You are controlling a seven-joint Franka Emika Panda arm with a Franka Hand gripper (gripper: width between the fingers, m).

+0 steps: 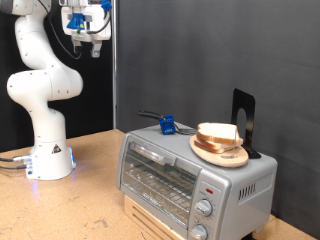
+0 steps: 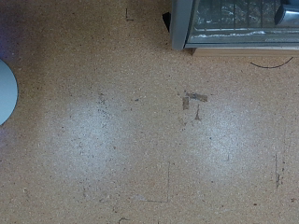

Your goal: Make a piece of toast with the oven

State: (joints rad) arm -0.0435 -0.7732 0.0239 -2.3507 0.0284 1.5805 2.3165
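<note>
The silver-grey oven stands at the exterior view's lower right with its glass door shut. On its top sits a round wooden plate, and two slices of toast, pale with a brown crust, lie stacked on that plate. My gripper hangs high at the exterior view's top left, far from the oven, open with nothing between its fingers. The wrist view looks straight down on the cork tabletop and catches only a corner of the oven. No fingers show there.
A small blue object and a black upright stand also sit on the oven top. The arm's white base stands at the exterior view's left. A dark curtain hangs behind everything.
</note>
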